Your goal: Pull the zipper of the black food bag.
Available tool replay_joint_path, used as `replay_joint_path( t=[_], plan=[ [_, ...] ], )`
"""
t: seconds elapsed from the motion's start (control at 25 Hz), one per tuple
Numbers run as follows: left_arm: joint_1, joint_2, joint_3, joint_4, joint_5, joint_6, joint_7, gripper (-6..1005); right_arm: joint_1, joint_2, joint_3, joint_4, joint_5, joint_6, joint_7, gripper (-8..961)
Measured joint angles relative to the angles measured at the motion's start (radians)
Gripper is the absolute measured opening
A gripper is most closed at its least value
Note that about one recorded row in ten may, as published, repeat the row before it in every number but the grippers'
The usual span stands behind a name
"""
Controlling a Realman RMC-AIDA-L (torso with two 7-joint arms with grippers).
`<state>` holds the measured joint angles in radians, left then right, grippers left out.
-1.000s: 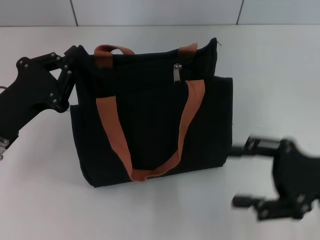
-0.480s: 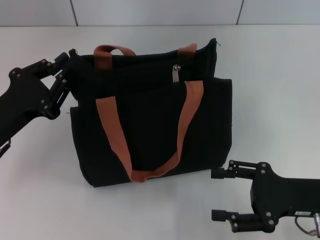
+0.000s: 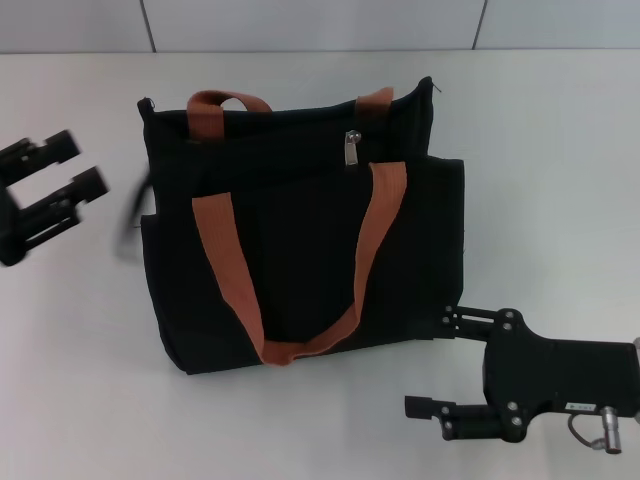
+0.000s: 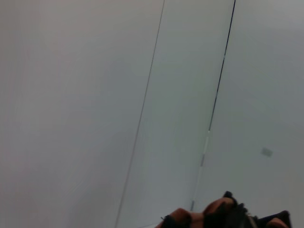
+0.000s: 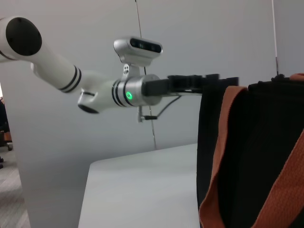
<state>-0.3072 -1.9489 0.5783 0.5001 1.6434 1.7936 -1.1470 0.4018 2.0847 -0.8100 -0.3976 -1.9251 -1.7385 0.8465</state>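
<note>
Standing upright in the middle of the head view, the black food bag point(image 3: 300, 240) rested on the white surface point(image 3: 560, 150), its zipper point(image 3: 353, 150) hanging at the top edge, slightly right of the bag's centre, between the two orange-brown handle straps point(image 3: 235, 290). The left claw point(image 3: 50, 195) hovered at the left edge of the frame, fingers apart and gripping nothing, clear of the bag's upper left corner. The right claw point(image 3: 440, 365) sat at the lower right, fingers also apart, one fingertip just beside the bag's lower right corner.

The main risk, as I judged it, was that neither claw steadied the bag: a pull on the small tab could drag or tip the soft tote instead of running the slider. The tab lay flat against dark fabric, so a pinch could miss it or catch cloth. The near strap, draped just under the tab, could snag a finger approaching from below.
</note>
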Motion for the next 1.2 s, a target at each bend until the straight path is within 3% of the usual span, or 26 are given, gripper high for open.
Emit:
replay_joint_path(
  t=[0.04,0.08,0.16,0.24,0.36,0.4,0.44,0.6,0.64,0.68,0.72,0.76,0.8,0.92,1.2],
  plan=[
    [0.0,0.0,0.0,0.0,0.0,0.0,0.0,527,0.007,0.0,-0.001,0.006,0.0,0.006,0.0,758],
    [0.002,0.025,-0.001,0.015,0.016,0.031,-0.058,557,0.013,0.0,-0.002,0.01,0.001,0.012,0.0,758],
    [0.002,0.025,-0.001,0.015,0.016,0.031,-0.058,616,0.019,0.001,-0.005,0.013,0.001,0.02,-0.001,758],
    [-0.003,0.062,-0.009,0.019,0.023,0.197,-0.126,680,0.026,0.001,-0.004,0.022,0.001,0.024,-0.012,758],
    [-0.005,0.059,-0.005,0.02,0.023,0.207,-0.12,785,0.039,0.002,0.001,0.047,0.003,0.025,-0.042,758],
    [-0.009,0.049,0.01,0.021,0.024,0.217,-0.095,820,0.041,0.002,0.001,0.052,0.003,0.025,-0.046,759],
    [-0.016,0.016,0.065,0.015,0.024,0.218,-0.008,821,0.044,0.002,0.001,0.055,0.004,0.026,-0.048,759],
    [-0.018,0.003,0.085,0.012,0.023,0.218,0.02,826,0.048,0.001,-0.007,0.059,0.004,0.026,-0.048,759],
    [-0.02,-0.02,0.118,0.009,0.023,0.218,0.079,827,0.049,0.001,-0.007,0.06,0.004,0.026,-0.048,759],
    [-0.02,-0.02,0.118,0.009,0.023,0.218,0.079,828,0.049,0.0,-0.007,0.06,0.004,0.026,-0.049,759],
    [-0.011,-0.09,0.209,0.006,0.041,0.213,0.237,829,0.049,0.0,-0.008,0.06,0.003,0.026,-0.049,759],
    [-0.011,-0.09,0.209,0.006,0.041,0.213,0.237,829,0.048,0.0,-0.008,0.061,0.0,0.026,-0.049,759],
    [-0.005,-0.109,0.234,0.003,0.057,0.208,0.28,828,0.048,0.0,-0.012,0.062,-0.004,0.031,-0.049,759],
    [0.0,-0.114,0.244,-0.07,0.146,0.139,0.326,827,0.045,0.0,-0.021,0.063,-0.007,0.038,-0.05,759],
    [0.011,-0.112,0.245,-0.084,0.241,0.008,0.328,825,0.049,0.001,-0.039,0.093,-0.008,0.062,-0.064,759]
  ],
)
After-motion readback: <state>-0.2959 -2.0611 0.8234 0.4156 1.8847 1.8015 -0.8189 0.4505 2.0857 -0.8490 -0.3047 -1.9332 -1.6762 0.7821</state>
